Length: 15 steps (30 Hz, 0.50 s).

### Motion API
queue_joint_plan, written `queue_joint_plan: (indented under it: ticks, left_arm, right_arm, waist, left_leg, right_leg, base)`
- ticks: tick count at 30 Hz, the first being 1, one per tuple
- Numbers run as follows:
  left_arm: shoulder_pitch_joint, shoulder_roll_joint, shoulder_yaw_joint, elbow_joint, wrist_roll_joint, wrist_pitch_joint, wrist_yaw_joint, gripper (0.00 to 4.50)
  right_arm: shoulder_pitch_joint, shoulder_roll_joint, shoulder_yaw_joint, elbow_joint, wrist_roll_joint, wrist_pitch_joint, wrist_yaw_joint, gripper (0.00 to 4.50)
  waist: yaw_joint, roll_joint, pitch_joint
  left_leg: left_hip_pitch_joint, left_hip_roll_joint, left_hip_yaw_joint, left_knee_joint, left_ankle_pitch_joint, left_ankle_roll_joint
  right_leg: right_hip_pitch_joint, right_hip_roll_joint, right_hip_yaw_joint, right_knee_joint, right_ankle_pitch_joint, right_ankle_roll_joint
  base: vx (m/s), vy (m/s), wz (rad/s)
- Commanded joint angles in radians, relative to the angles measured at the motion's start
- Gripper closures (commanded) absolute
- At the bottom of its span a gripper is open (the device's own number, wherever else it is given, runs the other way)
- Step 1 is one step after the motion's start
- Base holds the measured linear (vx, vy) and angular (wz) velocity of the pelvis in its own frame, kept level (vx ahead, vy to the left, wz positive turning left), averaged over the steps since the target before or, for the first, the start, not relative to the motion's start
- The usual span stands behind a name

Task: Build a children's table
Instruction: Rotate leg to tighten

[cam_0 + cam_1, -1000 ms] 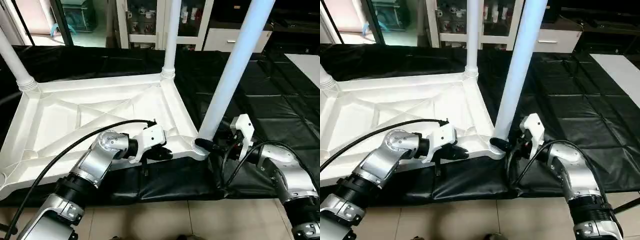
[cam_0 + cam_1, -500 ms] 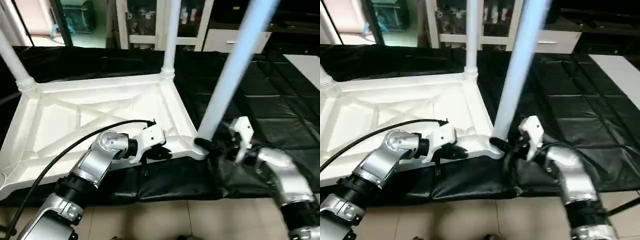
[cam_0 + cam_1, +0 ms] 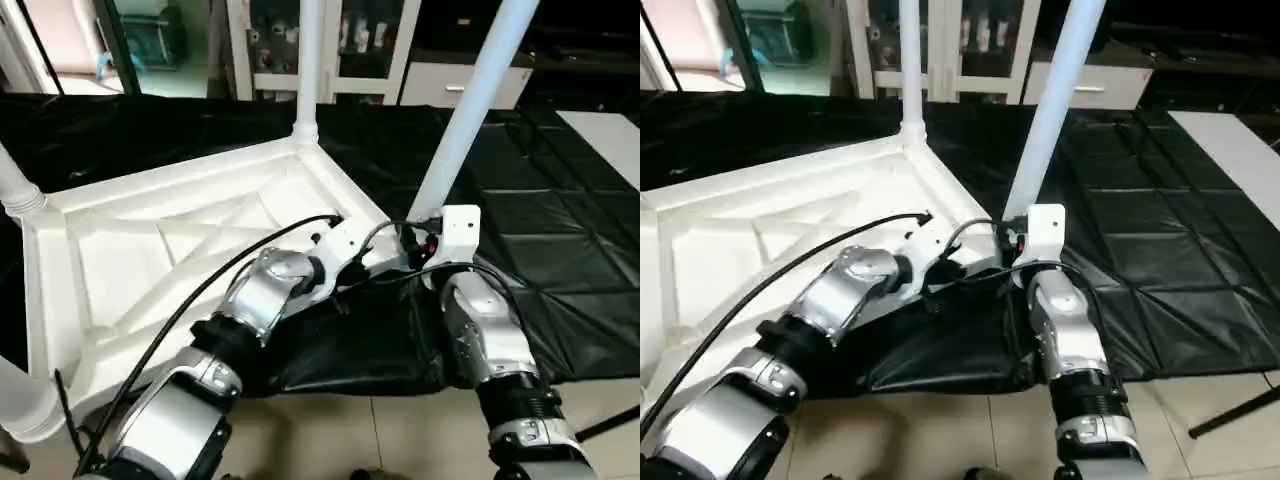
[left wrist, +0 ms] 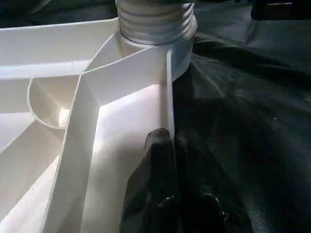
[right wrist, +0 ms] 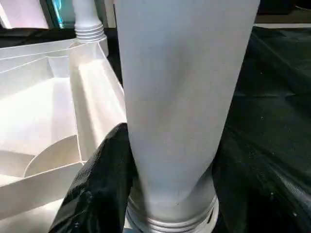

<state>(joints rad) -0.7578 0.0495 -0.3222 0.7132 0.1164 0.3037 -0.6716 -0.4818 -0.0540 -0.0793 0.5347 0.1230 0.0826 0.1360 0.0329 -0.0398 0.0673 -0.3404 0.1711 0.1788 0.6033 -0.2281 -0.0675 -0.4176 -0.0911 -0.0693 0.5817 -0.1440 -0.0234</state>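
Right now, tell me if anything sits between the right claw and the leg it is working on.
Nothing does. The right claw has its black fingers around the leg, just above the top's corner socket.

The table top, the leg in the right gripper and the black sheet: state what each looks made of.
Table top: white moulded plastic, judging by its ribs and faint sheen. Leg: smooth white tube, probably plastic, with a ridged base. Black sheet: thin glossy film, creased, likely plastic.

Four upright legs point(image 3: 470, 110) fence my reach over the upturned top point(image 3: 150, 260). My two arms crowd its near corner, cables looping between. Bare black surface point(image 3: 560, 230) to my right lies open.
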Motion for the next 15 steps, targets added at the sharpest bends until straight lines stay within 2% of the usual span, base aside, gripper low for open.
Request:
queue_joint_plan:
  ticks: [1,2,3,4,7,8,9,11,12,15]
  left_arm:
    - [-0.037,-0.015,0.032,-0.015,-0.009,-0.036,0.047,4.50]
    - [-0.032,-0.007,0.031,-0.015,-0.008,-0.042,0.040,4.50]
    - [-0.031,-0.004,0.031,-0.009,-0.007,-0.046,0.037,4.50]
    - [-0.028,0.004,0.026,-0.003,-0.004,-0.067,0.024,4.50]
    - [0.006,0.033,-0.005,-0.017,-0.004,-0.145,-0.051,4.50]
    - [0.026,0.048,-0.018,-0.037,-0.004,-0.144,-0.082,4.50]
    - [0.042,0.060,-0.026,-0.052,-0.005,-0.150,-0.106,4.50]
    - [0.077,0.087,-0.043,-0.090,-0.018,-0.179,-0.173,4.50]
    - [0.086,0.093,-0.046,-0.101,-0.024,-0.182,-0.191,4.50]
    - [0.124,0.133,-0.059,-0.148,-0.037,-0.199,-0.255,4.50]
  right_arm:
    - [0.021,0.043,0.042,0.019,0.027,0.023,0.062,2.56]
    - [0.027,0.047,0.039,0.002,0.043,0.018,0.090,2.21]
    - [0.029,0.050,0.036,-0.004,0.047,0.013,0.099,2.21]
    - [0.033,0.053,0.032,-0.015,0.055,0.012,0.115,1.86]
    - [0.050,0.037,0.033,-0.049,0.064,-0.005,0.140,1.80]
    - [0.059,0.022,0.031,-0.069,0.066,-0.009,0.151,1.64]
    - [0.068,0.007,0.032,-0.088,0.068,-0.012,0.167,1.49]
    - [0.086,-0.029,0.033,-0.128,0.070,-0.010,0.203,1.38]
    - [0.091,-0.037,0.032,-0.137,0.071,-0.008,0.211,1.38]
    - [0.117,-0.100,0.043,-0.187,0.090,0.019,0.312,1.00]
  waist:
    - [0.002,-0.008,-0.069]
    - [0.003,-0.007,-0.069]
    - [0.004,-0.008,-0.069]
    - [0.005,-0.008,-0.068]
    - [0.004,-0.010,-0.066]
    - [0.003,-0.009,-0.066]
    - [0.005,-0.007,-0.065]
    - [0.003,-0.006,-0.064]
    - [0.003,-0.006,-0.064]
    - [0.003,0.000,-0.062]
  left_leg:
    - [-0.008,0.045,-0.013,-0.079,-0.111,0.087]
    - [-0.008,0.045,-0.012,-0.078,-0.104,0.098]
    - [-0.008,0.045,-0.011,-0.078,-0.101,0.106]
    - [-0.007,0.045,-0.011,-0.078,-0.103,0.108]
    - [-0.012,0.046,-0.013,-0.080,-0.116,0.115]
    - [-0.013,0.047,-0.014,-0.082,-0.123,0.112]
    - [-0.008,0.049,-0.014,-0.082,-0.127,0.106]
    - [-0.012,0.051,-0.015,-0.084,-0.130,0.102]
    - [-0.010,0.052,-0.014,-0.084,-0.135,0.101]
    - [-0.007,0.053,-0.013,-0.085,-0.146,0.095]
  right_leg:
    - [0.054,-0.058,0.043,-0.062,-0.259,-0.198]
    - [0.054,-0.059,0.043,-0.061,-0.252,-0.204]
    - [0.054,-0.059,0.044,-0.061,-0.252,-0.208]
    - [0.054,-0.060,0.044,-0.062,-0.257,-0.209]
    - [0.057,-0.060,0.042,-0.065,-0.287,-0.198]
    - [0.058,-0.061,0.042,-0.066,-0.306,-0.189]
    - [0.054,-0.062,0.043,-0.068,-0.314,-0.187]
    - [0.057,-0.062,0.044,-0.066,-0.314,-0.188]
    - [0.055,-0.062,0.044,-0.067,-0.319,-0.186]
    - [0.053,-0.060,0.046,-0.067,-0.328,-0.193]
  base:
    - [0.000,0.000,0.00]
    - [0.000,0.000,0.00]
    - [0.000,0.000,0.00]
    - [0.000,0.000,0.00]
    - [0.000,0.000,0.00]
    - [0.000,0.000,0.00]
    - [0.000,0.000,0.00]
    - [0.000,0.000,0.00]
    - [0.000,0.000,0.00]
    - [0.000,0.000,0.00]
